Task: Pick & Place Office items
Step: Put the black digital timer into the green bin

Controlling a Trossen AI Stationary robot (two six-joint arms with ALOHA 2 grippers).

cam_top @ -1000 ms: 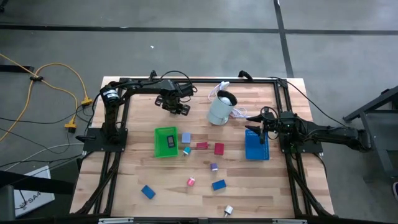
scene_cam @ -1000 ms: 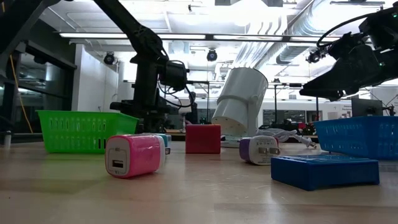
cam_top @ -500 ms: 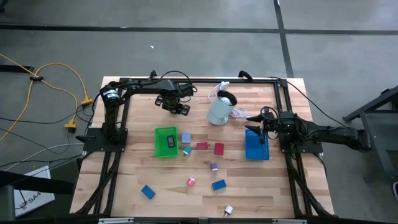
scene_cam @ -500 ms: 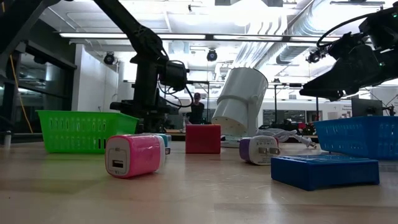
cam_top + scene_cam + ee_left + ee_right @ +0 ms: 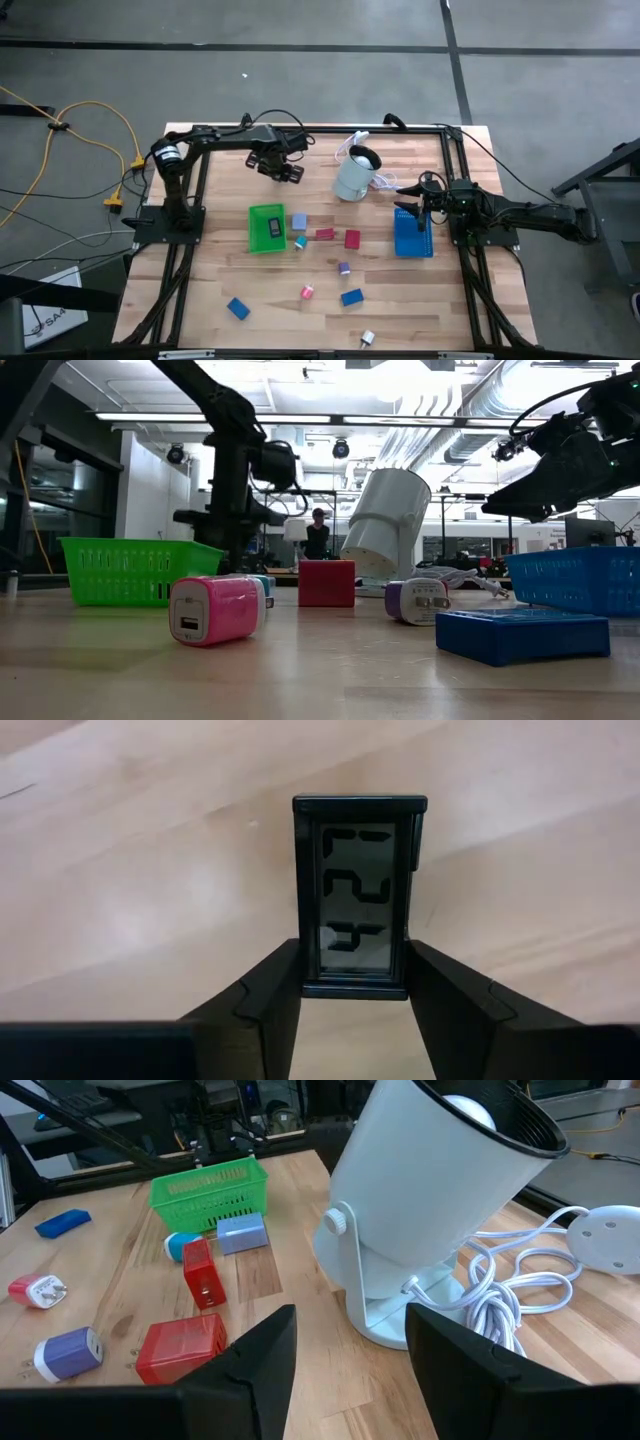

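My left gripper [image 5: 283,169] hangs over the table's far left part, pointing down, shut on a small black digital clock [image 5: 360,890] with a grey display. Small office items lie loose mid-table: a pale blue block [image 5: 299,221], two red pieces [image 5: 325,234] [image 5: 352,239], a purple plug [image 5: 344,268], a pink one [image 5: 308,292] and blue blocks [image 5: 351,297] [image 5: 237,308]. A black piece [image 5: 275,228] lies in the green tray [image 5: 254,230]. My right gripper [image 5: 350,1370] waits open above the blue tray's [image 5: 412,240] far end. My left gripper pinches the clock's two long sides [image 5: 300,970] between its two fingers [image 5: 270,1000], near one short end. The fingers come from above, pointing down. The clock lies level in the hold, display facing up, and seems clear of the wooden top, where it casts a shadow.
A pale cylindrical appliance [image 5: 355,175] with a white cord [image 5: 500,1295] leans at the far middle, between the two arms. A white piece [image 5: 367,338] lies near the front edge. Bare wood shows at the near left and around the left gripper.
My left gripper has risen a little over the far left part of the table, still pointing down and still shut. My right arm has kept still.
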